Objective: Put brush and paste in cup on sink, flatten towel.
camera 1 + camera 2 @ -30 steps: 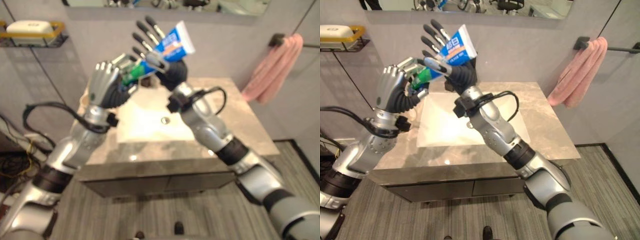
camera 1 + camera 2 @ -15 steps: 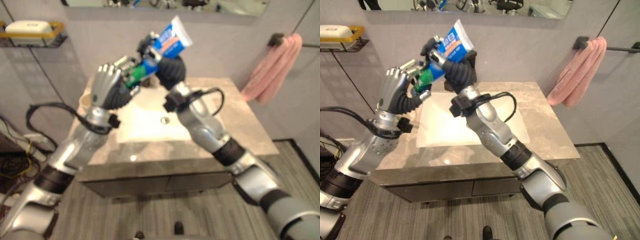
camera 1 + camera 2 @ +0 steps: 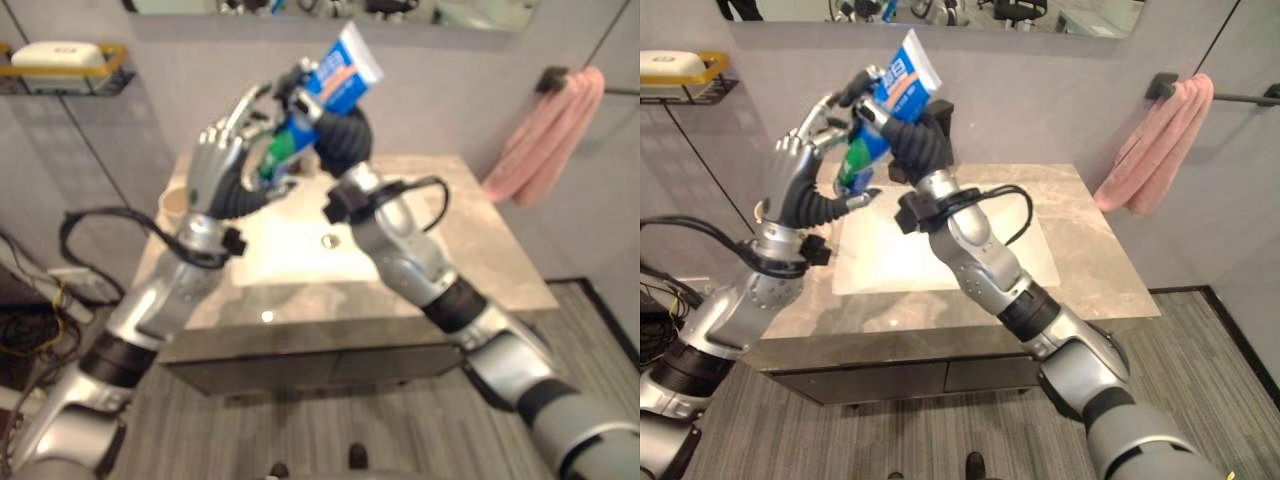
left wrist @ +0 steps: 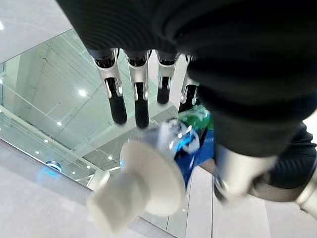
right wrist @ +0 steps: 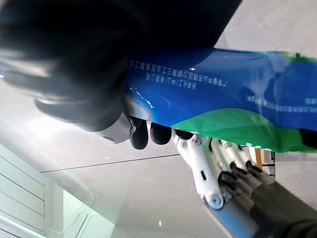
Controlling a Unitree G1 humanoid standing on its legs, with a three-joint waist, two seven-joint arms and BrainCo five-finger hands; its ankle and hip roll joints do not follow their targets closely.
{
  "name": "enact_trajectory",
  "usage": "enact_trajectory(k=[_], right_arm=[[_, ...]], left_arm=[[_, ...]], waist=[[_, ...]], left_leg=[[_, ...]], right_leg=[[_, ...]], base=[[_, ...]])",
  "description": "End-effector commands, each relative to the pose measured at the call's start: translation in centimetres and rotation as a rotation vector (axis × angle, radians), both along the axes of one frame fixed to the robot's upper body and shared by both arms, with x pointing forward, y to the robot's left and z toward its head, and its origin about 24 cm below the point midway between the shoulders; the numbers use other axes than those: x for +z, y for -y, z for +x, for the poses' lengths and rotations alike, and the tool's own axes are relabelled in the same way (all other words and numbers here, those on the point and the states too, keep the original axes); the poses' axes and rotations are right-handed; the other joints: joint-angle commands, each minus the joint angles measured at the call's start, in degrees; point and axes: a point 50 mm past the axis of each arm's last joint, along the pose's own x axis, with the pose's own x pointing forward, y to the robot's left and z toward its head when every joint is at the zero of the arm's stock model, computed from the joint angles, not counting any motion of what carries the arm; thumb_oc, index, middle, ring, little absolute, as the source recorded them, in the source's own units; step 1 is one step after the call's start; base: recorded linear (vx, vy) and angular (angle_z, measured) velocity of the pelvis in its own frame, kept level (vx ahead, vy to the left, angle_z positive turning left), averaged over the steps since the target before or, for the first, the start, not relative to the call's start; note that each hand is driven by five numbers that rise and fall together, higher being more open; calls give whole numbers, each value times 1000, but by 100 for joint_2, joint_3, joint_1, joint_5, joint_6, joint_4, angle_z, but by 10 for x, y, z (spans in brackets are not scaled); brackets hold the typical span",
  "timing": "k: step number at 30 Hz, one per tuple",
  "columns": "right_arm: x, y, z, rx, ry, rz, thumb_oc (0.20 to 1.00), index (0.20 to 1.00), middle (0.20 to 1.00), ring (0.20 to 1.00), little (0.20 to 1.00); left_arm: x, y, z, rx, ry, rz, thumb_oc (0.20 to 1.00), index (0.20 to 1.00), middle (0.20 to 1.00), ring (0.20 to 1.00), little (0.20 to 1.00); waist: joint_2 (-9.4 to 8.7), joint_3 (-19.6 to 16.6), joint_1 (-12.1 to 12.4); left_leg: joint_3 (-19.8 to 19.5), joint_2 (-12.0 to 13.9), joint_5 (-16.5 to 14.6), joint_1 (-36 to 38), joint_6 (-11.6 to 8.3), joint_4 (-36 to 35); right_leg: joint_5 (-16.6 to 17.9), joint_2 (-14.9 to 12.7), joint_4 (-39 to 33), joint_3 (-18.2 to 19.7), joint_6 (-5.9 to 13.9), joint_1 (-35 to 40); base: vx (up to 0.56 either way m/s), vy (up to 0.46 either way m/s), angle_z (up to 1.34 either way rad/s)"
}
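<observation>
We're barely started I'd say: our right hand (image 3: 902,128) has its fingers wrapped round the blue-and-green toothpaste tube (image 3: 883,110) high above the white basin (image 3: 890,255), left hand (image 3: 805,175) open beside it, pink towel (image 3: 1155,145) bunched on its rail far right.

One toothpaste tube (image 3: 880,110), one pink towel (image 3: 1155,145), one cup (image 3: 173,204), one soap bar (image 3: 55,52)

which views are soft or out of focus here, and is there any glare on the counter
Left eye view: softer overall than the right eye view, with a small bright glint on the counter. Right eye view: crisp on the toothpaste tube and the towel. Left wrist view: the tube's white cap end is blurred. Right wrist view: the right hand is a dark blur.
</observation>
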Motion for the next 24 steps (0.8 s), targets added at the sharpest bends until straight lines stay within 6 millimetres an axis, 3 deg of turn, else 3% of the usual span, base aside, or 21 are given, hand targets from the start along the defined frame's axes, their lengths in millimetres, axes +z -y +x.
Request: enact_trajectory(k=[1,11,15,19,21,22,24], right_arm=[[49,12,-11,-7,161,178,200,200,200,200,200],[49,20,-7,-31,149,203,200,200,200,200,200],[49,32,-4,-81,155,218,200,200,200,200,200],[50,45,-3,-112,158,257,200,200,200,200,200],[49,44,-3,-109,156,257,200,200,200,200,200],[50,52,-2,-135,165,266,200,200,200,200,200],[49,55,-1,-145,164,266,200,200,200,200,200]], left_arm=[[27,-4,-8,-7,138,-49,1000,1000,1000,1000,1000],[41,-19,-27,14,219,-31,1000,1000,1000,1000,1000],[40,-38,-42,58,223,-86,1000,1000,1000,1000,1000],[27,-70,-56,164,165,-142,1000,1000,1000,1000,1000],[26,-71,-57,167,163,-142,1000,1000,1000,1000,1000],[10,-87,-64,228,90,-166,1000,1000,1000,1000,1000],[3,-94,-67,257,54,-170,1000,1000,1000,1000,1000]], waist=[[-95,-183,84],[-50,-241,187],[-43,-246,316],[-21,-233,510],[-18,-240,477],[-15,-212,624],[-18,-211,652]], left_leg=[[24,135,-575,105,147,69],[-107,152,-525,132,101,69],[-218,157,-484,130,81,69],[-390,150,-409,101,24,69],[-409,151,-424,118,16,69],[-521,138,-364,83,0,69],[-585,133,-368,78,-16,69]], right_leg=[[-510,-144,22,-333,14,406],[-573,-133,22,-455,-53,546],[-602,-119,22,-544,-92,614],[-649,-116,22,-733,-144,706],[-667,-116,22,-741,-136,729],[-675,-122,22,-868,-162,767],[-705,-125,22,-931,-158,801]], base=[[-25,-31,6],[-33,-41,12],[-44,-59,11],[-45,-56,22],[-14,-23,29],[-13,-30,45],[-27,-36,24]])
